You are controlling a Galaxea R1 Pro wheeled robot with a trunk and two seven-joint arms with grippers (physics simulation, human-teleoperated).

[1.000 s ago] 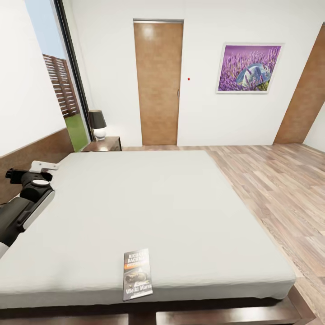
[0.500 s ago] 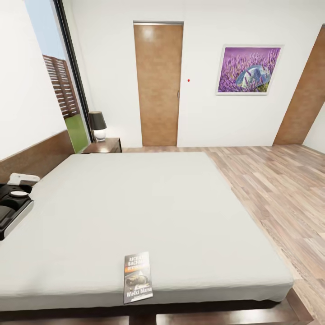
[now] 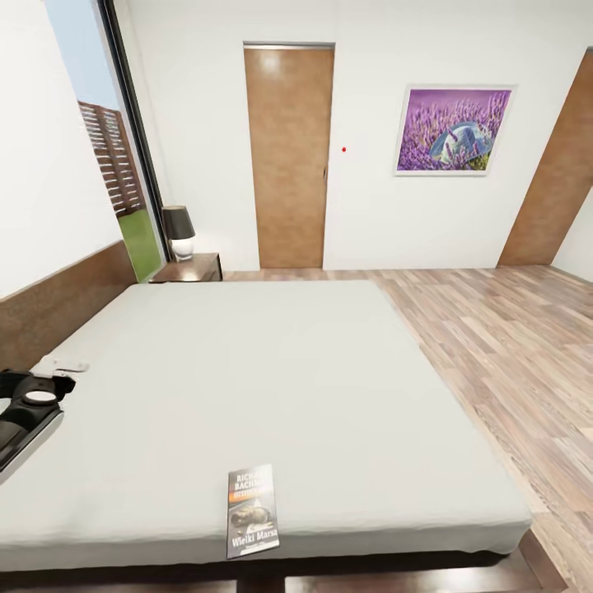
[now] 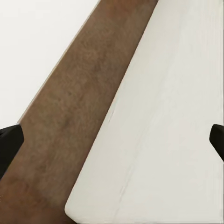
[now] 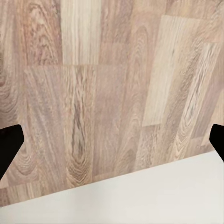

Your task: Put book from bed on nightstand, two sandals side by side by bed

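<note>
The book (image 3: 252, 511), dark with an orange band and white lettering, lies flat near the front edge of the bed's off-white mattress (image 3: 272, 379). The dark headboard (image 3: 58, 305) runs along the left wall. A dark brown nightstand (image 3: 191, 268) stands at the bed's far left corner. My left arm (image 3: 27, 408) hangs over the mattress's left side, well away from the book. The left gripper (image 4: 113, 143) is open over the seam between mattress and headboard. The right gripper (image 5: 113, 142) is open above the plank floor (image 5: 102, 84) beside a mattress edge (image 5: 140, 200). The sandals are out of view.
A black-shaded lamp (image 3: 178, 231) stands on the nightstand. A tall window (image 3: 111, 156) is on the left. The far wall holds a brown door (image 3: 288, 156) and a lavender picture (image 3: 455, 128). Another door (image 3: 556, 181) is at the right. Wood floor (image 3: 502, 346) stretches right of the bed.
My left arm has dropped and pulled back toward the lower left over the mattress. The view has tilted slightly. The book has not moved.
</note>
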